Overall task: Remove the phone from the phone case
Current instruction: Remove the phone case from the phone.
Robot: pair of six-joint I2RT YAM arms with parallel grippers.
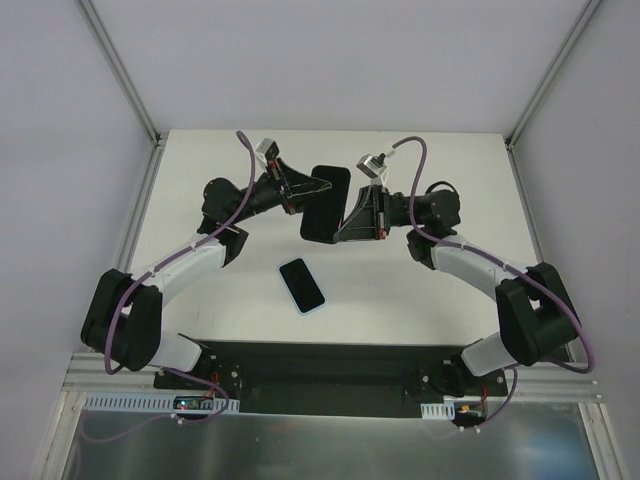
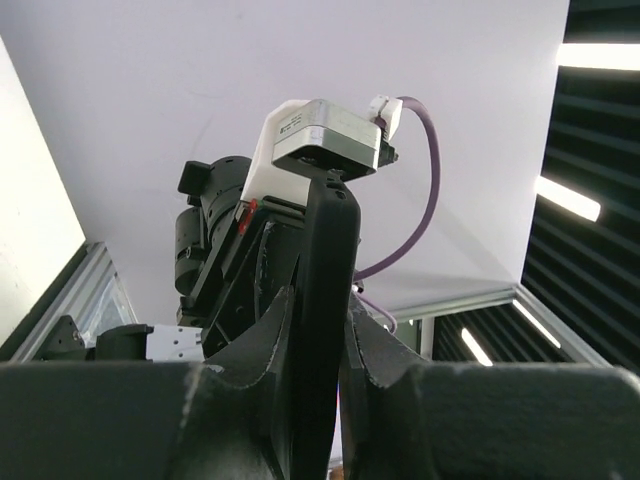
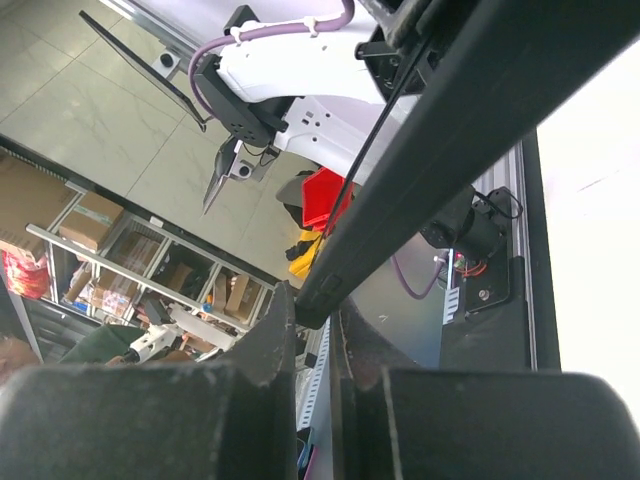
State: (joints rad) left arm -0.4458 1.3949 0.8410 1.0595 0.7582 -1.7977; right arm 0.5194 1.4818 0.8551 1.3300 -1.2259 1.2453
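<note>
Two grippers have hold of one black slab (image 1: 322,212) in the air, and everything now depends on how this slab sits between them. The left gripper (image 1: 325,186) and the right gripper (image 1: 339,237) reach in from opposite sides. In each wrist view the slab stands edge-on in the narrow gap of the jaws, so both pairs of jaws are closed down tightly onto its two faces and hold nothing else. From above, the long axis of the slab runs roughly from the far side toward the arm bases, crosswise to both grippers. The left jaws bite close to its far end and the right jaws close to its near end. A second flat object (image 1: 302,285), with a dark face and a pale rim, lies on the table (image 1: 440,190). It is below both jaws, on their base side and well apart from them, and from above it seems a little nearer to the right jaws. I cannot tell for sure which one is the phone in the case. My guess is that the dark object with the pale rim is another phone, and the slab is the phone still in its case. If the slab has the phone inside, I think the two grips at opposite ends suit a bending or peeling move along the long axis.
</note>
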